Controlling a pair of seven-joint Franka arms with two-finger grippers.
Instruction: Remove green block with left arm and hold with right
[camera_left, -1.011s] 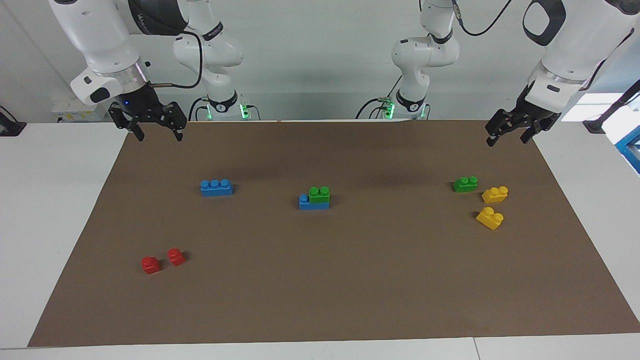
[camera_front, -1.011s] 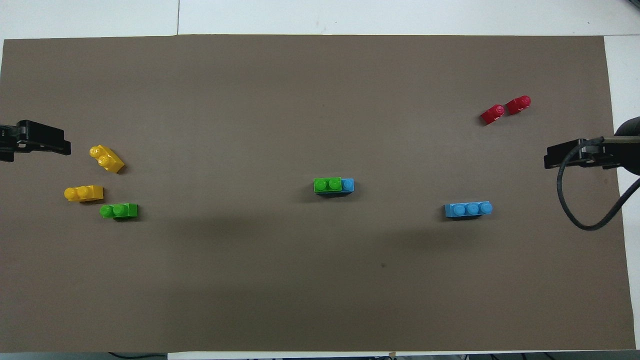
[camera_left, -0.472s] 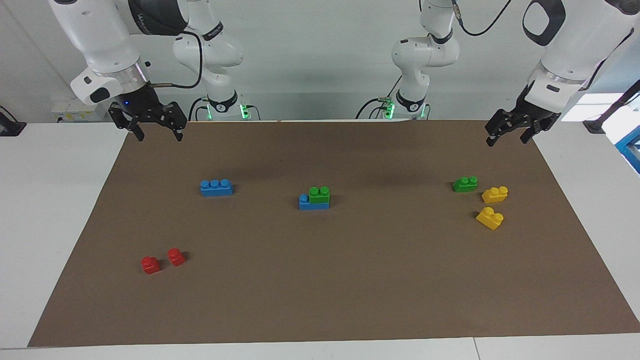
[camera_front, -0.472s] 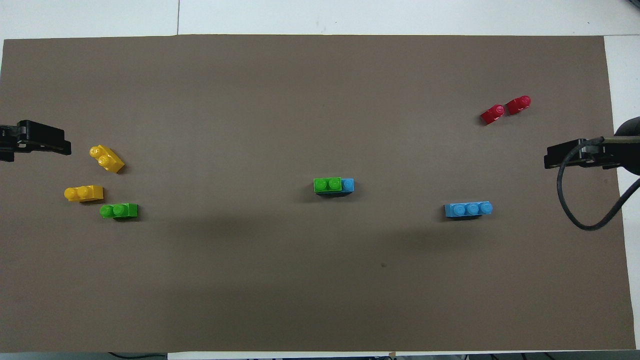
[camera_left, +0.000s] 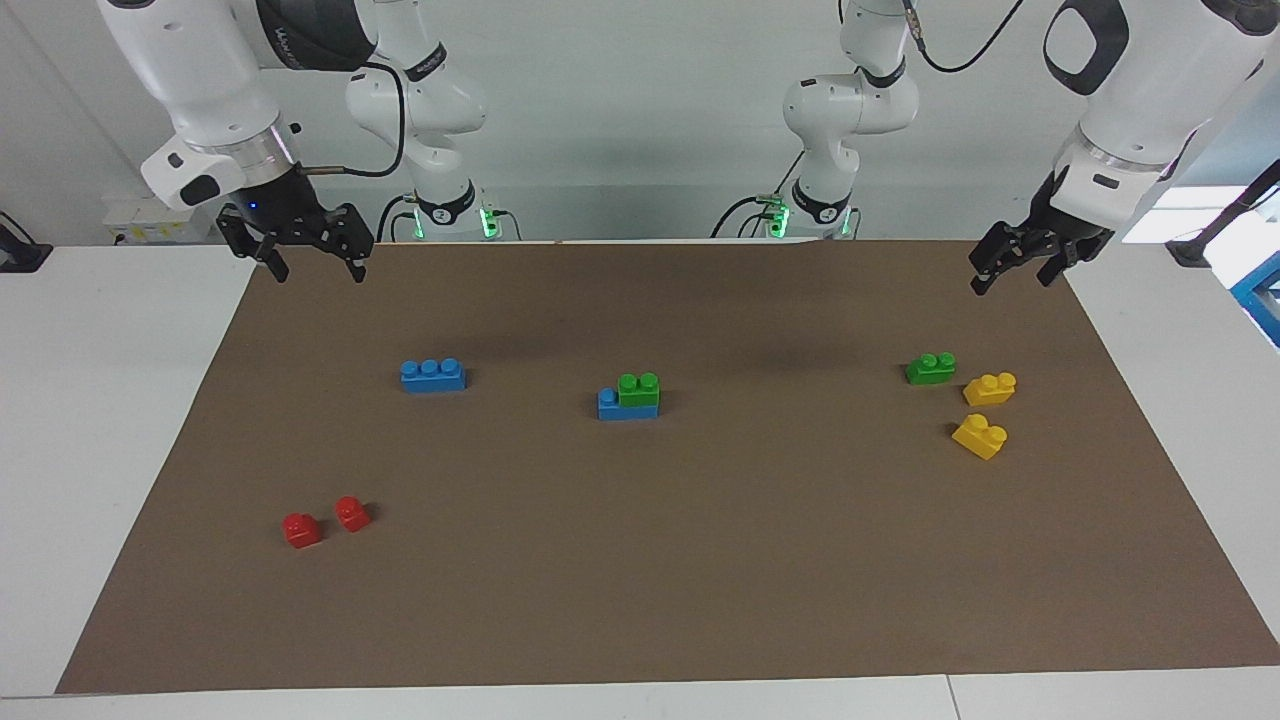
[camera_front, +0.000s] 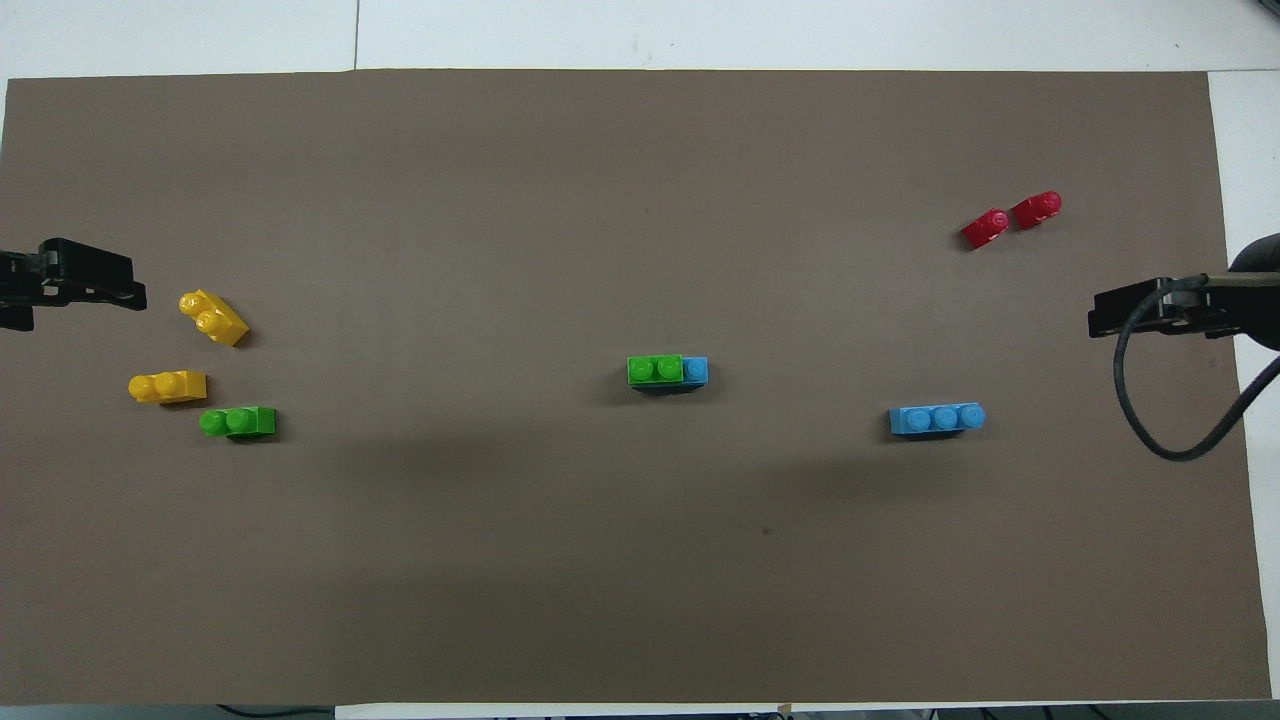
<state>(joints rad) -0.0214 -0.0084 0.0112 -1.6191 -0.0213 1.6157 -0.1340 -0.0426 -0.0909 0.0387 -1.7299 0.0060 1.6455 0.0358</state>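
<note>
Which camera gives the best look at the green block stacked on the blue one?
The facing view: the green block visibly sits on the blue brick, its side showing. The overhead view shows only its two studs, with one blue stud beside them.

Both arms: glossy white rounded shells, dark grey/black joint sections, black collar rings with white lettering. Right arm (camera_left: 210, 80): silver wrist ring, black cable looping off the wrist, small blue light on the black hand body. Left arm (camera_left: 1130, 90): black oval cutout in the white shell, black cable above. Both bases by the counter (camera_left: 120, 400) edge show green lights. Right gripper (camera_left: 313, 268) and left gripper (camera_left: 1010, 278): black, linked fingers.
</note>
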